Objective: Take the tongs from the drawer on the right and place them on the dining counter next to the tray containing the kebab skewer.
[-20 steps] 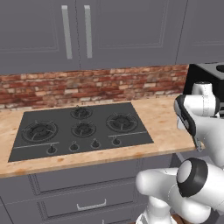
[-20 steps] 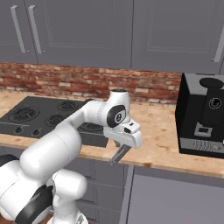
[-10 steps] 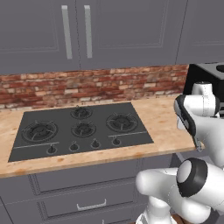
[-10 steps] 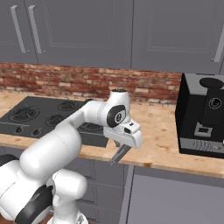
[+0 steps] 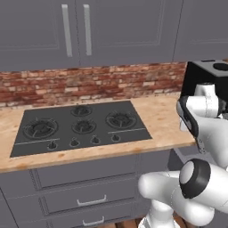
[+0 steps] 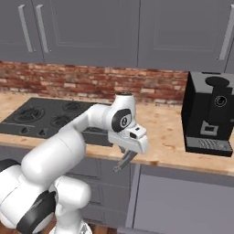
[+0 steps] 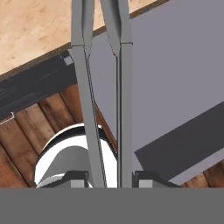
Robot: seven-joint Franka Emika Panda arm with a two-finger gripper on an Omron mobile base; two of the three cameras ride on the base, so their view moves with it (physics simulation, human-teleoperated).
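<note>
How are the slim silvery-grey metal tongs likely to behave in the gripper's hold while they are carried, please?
The slim silvery-grey metal tongs look stiff, so they should not droop. Their smooth, thin arms, pinched near one end by the gripper, could slip or pivot. They stick out far, so they might snag the light wood counter edge.

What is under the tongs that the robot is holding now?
Under the tongs, held in the gripper, lie an open grey drawer and brown floorboards. The robot's own body covers more of the floor.

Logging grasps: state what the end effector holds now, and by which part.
The end effector holds the tongs, pinched across the two arms at one end; the rest projects away from the fingertips.
</note>
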